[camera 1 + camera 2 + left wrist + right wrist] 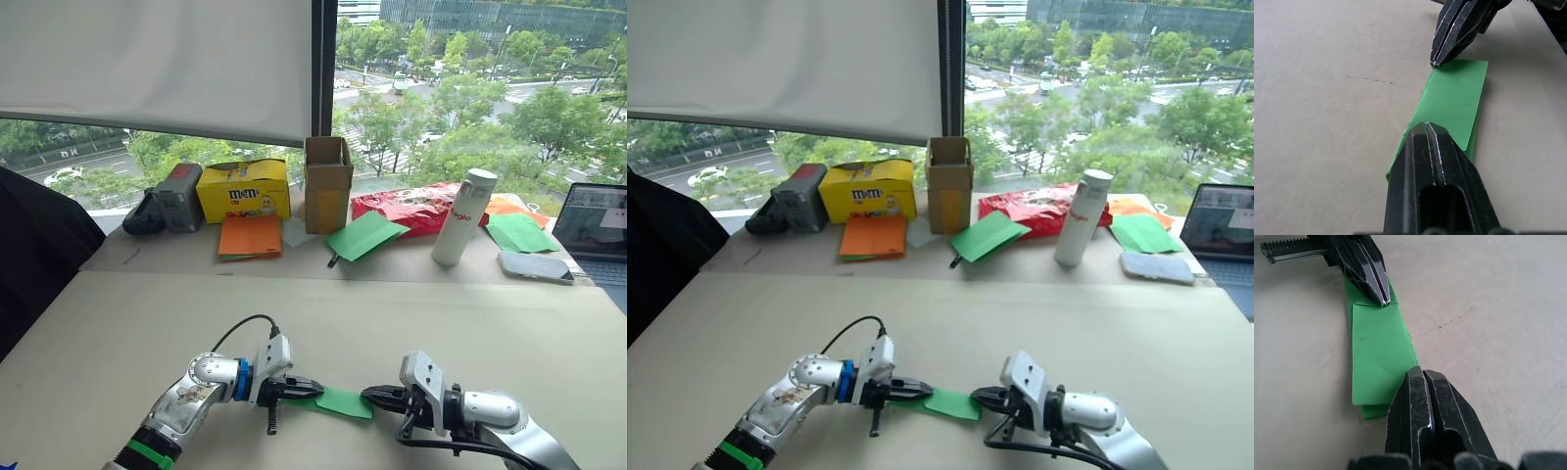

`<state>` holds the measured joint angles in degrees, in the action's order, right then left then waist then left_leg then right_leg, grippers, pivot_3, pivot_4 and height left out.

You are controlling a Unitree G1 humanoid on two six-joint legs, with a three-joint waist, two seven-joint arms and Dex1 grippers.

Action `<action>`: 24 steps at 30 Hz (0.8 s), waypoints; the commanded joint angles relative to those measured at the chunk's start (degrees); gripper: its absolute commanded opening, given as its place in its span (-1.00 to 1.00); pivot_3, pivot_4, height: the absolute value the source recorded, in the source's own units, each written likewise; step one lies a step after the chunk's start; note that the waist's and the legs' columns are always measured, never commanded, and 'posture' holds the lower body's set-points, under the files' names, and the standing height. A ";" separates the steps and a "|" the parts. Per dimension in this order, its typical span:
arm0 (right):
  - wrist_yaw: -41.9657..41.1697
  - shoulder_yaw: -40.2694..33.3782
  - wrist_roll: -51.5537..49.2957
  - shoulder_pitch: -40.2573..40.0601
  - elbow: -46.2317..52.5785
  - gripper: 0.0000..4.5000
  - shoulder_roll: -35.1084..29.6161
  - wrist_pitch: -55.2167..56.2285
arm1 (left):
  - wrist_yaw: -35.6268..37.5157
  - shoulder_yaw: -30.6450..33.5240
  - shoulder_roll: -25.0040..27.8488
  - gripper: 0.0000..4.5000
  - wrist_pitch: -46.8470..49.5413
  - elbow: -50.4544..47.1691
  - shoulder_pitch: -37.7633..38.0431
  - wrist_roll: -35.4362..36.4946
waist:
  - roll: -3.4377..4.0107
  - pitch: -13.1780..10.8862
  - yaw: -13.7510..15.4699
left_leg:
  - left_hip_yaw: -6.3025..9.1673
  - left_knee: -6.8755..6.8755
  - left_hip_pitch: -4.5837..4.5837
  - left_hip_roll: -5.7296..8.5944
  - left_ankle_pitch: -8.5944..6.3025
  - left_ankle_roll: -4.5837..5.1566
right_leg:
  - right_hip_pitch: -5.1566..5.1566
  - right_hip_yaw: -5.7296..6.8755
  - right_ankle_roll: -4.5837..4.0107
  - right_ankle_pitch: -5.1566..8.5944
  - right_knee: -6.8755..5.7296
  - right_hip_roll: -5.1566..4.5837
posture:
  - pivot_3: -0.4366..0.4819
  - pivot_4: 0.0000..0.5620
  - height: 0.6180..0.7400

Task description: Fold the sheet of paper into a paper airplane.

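Now the paper (343,402) lies flat on the table (118,333) as a narrow folded green strip, near the front edge, with its long axis running left to right between the two grippers. Layers are visible, one flap stacked on a slightly longer one, so I judge the folding well along but not finished as a plane.

At the strip's left end sits the left gripper (312,391), fingers clenched together, its tip resting on the paper's edge. Opposite it, the right gripper (370,396) is likewise closed, its tip touching the right end. Whether either one actually pinches a layer or merely presses down, I cannot tell. Both arms are equally close; each owns one end, so the coming fold most likely turns on the strip's long axis, with one tip pinning while the other works.

Farther off, by the window, lie orange sheets (250,236), spare green sheets (364,235), a yellow box (244,190) and a white bottle (462,217).
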<state>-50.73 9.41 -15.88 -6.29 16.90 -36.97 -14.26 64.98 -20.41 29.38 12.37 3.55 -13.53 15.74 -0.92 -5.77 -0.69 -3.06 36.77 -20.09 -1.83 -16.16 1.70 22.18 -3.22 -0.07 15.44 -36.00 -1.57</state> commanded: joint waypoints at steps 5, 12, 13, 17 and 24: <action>-1.81 -7.28 -5.01 0.96 3.85 -0.99 -0.97 1.13 | -0.37 -0.56 0.42 -1.00 0.49 3.38 -0.20 -3.04 | 0.00 0.00 -0.02 | -0.02 0.00 0.01 0.00 0.00 0.00 | 0.00 -0.01 0.01 -0.01 0.00 0.01 | -0.05 -0.47 1.00; -7.50 -4.08 -11.84 11.60 13.53 -0.99 -7.30 -12.83 | 1.66 1.97 0.03 -1.00 3.85 1.70 -1.63 1.37 | 0.01 -0.02 -0.09 | -0.06 0.01 0.00 0.00 0.00 0.00 | 0.03 0.04 0.02 -0.02 -0.02 0.04 | -0.05 -0.47 1.00; -7.87 -3.34 -12.77 12.76 14.81 -0.99 -7.93 -14.95 | 2.29 2.65 0.52 -1.00 4.04 1.28 -2.09 1.95 | -0.02 -0.03 -0.05 | -0.03 0.02 -0.02 -0.01 0.00 0.00 | 0.04 0.05 0.02 -0.02 -0.01 0.04 | -0.05 -0.47 1.00; -7.51 -0.01 -13.98 16.85 18.05 -0.99 -9.12 -21.27 | 4.11 12.12 2.04 -1.00 9.36 3.47 -6.70 10.40 | -0.19 -0.14 0.01 | 0.19 0.02 -0.05 -0.11 0.00 0.00 | 0.17 0.12 0.01 -0.01 0.00 0.13 | -0.05 -0.47 1.00; -7.96 2.34 -15.55 20.24 20.32 -0.99 -10.25 -27.72 | 9.99 16.42 9.32 -1.00 9.26 -0.01 -3.09 11.76 | -0.01 -0.13 -0.19 | 0.27 0.00 -0.09 -0.05 -0.02 0.04 | 0.24 0.53 -0.02 -0.03 0.12 -0.11 | -0.05 -0.47 1.00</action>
<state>-58.50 11.30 -30.59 13.04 35.21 -46.68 -40.99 73.83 -5.33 37.83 21.60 6.31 -17.38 26.56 -0.93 -5.90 -0.88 -2.79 36.77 -20.17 -1.88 -16.18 1.73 22.40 -2.68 -0.10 15.41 -35.87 -1.80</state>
